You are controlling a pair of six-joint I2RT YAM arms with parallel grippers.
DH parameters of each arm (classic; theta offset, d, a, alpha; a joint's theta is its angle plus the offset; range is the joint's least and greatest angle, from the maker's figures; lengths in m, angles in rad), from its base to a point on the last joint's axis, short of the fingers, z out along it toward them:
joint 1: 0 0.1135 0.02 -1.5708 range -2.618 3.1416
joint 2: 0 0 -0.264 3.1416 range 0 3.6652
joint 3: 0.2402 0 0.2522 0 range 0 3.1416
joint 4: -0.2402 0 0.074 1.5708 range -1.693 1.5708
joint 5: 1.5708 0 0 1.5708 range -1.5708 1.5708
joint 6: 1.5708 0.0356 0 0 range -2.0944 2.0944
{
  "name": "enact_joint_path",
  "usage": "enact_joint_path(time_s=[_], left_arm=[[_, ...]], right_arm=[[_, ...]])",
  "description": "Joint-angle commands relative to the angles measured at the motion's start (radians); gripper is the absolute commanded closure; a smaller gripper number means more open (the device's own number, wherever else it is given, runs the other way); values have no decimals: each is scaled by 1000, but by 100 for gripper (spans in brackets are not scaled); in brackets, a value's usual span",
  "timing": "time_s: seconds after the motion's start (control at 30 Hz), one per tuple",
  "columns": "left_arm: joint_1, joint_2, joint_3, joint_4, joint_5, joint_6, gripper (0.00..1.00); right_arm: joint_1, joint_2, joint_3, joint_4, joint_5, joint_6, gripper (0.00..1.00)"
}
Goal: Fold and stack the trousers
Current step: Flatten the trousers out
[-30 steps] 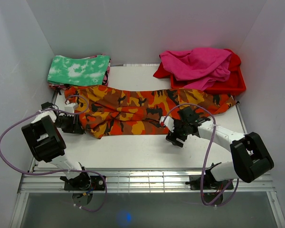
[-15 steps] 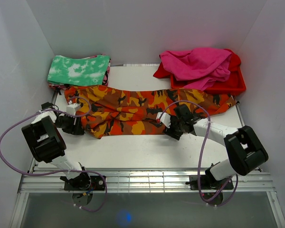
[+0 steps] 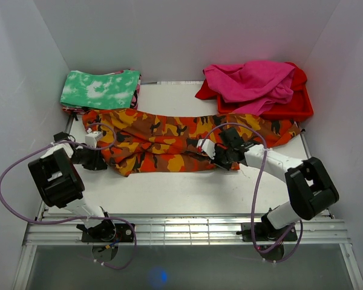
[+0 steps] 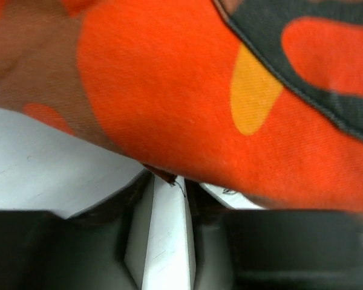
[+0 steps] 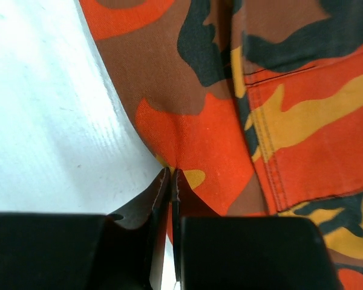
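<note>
Trousers, count: one pair of camouflage trousers [image 3: 169,136], printed in orange, red, yellow and dark brown.
Trousers, position: laid lengthwise, left to right, across the middle of the table [image 3: 169,190]. The left end is just beside the folded green-and-white cloth [image 3: 100,89] and the right end is near the red garment [image 3: 296,107].
Arms, count: two, the left arm [image 3: 54,175] and the right arm [image 3: 290,172]. Both reach to the near edge of the trousers.
Left fingers [image 4: 127,202]: at the near left end of the trousers, with a narrow gap that shows white between them. The cloth edge meets the tips, but whether it is clamped cannot be told.
Right fingers [image 5: 151,202]: closed to a sliver on the near hem, right of the middle of the length. Orange cloth is pinched at the tips.
Other cloth, count: three. There is one folded green-and-white mottled piece at the far left and one magenta garment [image 3: 251,81] heaped on the one red garment at the far right.
Hidden or unclear: the red garment is largely covered by the magenta one. A patterned edge under the green-and-white cloth cannot be identified. The left wrist view is fairly clear, with cloth across its upper half.
</note>
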Motion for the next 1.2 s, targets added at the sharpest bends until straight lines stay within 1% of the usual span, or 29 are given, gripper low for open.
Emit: enact_joint_path(time_s=[0.0,0.1,0.17,0.27,0.37,0.5,0.6,0.63,0.67,0.7,0.77,0.8,0.87,0.9,0.93,0.97,1.0,1.03,1.17], left_arm=[[1,-64,21,43,97,-35,76],[7,-75,67,22,132,-57,100],[14,-84,93,-1,140,-61,100],[34,-92,162,-49,135,-60,100],[73,-93,241,-93,117,-48,100],[131,-95,340,-153,92,-12,100],[131,-92,348,-262,89,108,100],[131,-98,334,-318,92,142,97],[131,-104,287,-348,95,220,91],[131,-111,256,-371,100,257,76],[129,-144,184,-368,100,308,60],[128,-153,117,-350,103,301,38],[119,-173,61,-206,83,226,35],[108,-173,32,-160,63,130,35],[106,-168,27,-73,62,82,35],[106,-162,25,-31,59,33,35],[106,-141,33,6,59,-57,35],[106,-122,44,61,77,-95,35],[106,-6,123,167,160,-279,35]], right_arm=[[1,-114,81,-121,-80,42,92],[1,-201,99,-165,-94,50,92],[-2,-264,108,-205,-97,51,92],[-25,-316,127,-286,-108,50,92],[-95,-362,121,-320,-137,22,92],[-181,-414,121,-424,-160,-47,92],[-203,-431,102,-460,-155,-81,92],[-203,-430,96,-464,-165,-78,92],[-203,-425,90,-467,-195,-75,92],[-203,-418,87,-466,-207,-52,92],[-203,-382,78,-458,-246,-32,92],[-203,-367,75,-455,-252,-23,92],[-203,-324,66,-452,-244,-16,92],[-203,-312,62,-451,-240,-16,92],[-203,-293,56,-451,-235,-19,92],[-203,-290,56,-451,-234,-18,92],[-203,-289,56,-451,-234,-21,92],[-203,-290,58,-451,-235,-19,92],[-203,-290,62,-457,-231,-18,92]])
